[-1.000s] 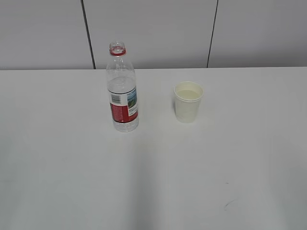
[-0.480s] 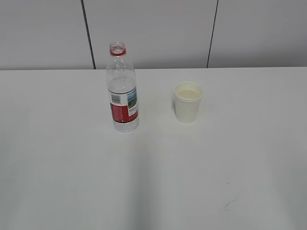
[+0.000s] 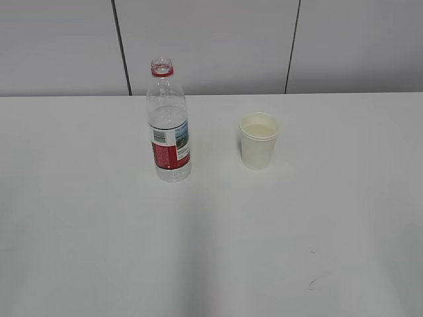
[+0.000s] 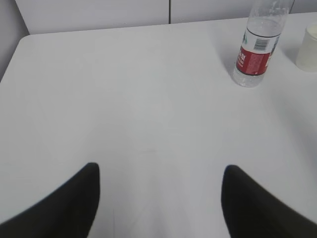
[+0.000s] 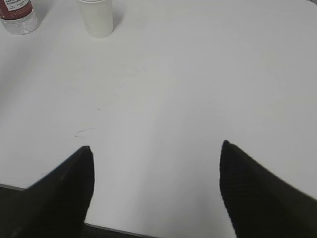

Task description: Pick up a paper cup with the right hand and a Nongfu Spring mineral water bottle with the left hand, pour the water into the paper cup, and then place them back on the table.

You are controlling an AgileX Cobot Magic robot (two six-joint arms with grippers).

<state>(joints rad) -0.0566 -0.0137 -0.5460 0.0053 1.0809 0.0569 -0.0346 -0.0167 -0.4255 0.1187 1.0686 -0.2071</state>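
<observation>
Exterior view: the Nongfu Spring mineral water bottle stands upright and uncapped on the white worktop, its red-and-white label's print too small to read. The paper cup stands to its right, mouth up.

Left wrist view: the left gripper is spread wide, holding nothing, well short of the bottle.

Right wrist view: the right gripper gapes likewise.

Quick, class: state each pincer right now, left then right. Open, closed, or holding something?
Left pincer: open, holding nothing, over bare table.
Right pincer: open, holding nothing, short of the paper cup.
</observation>
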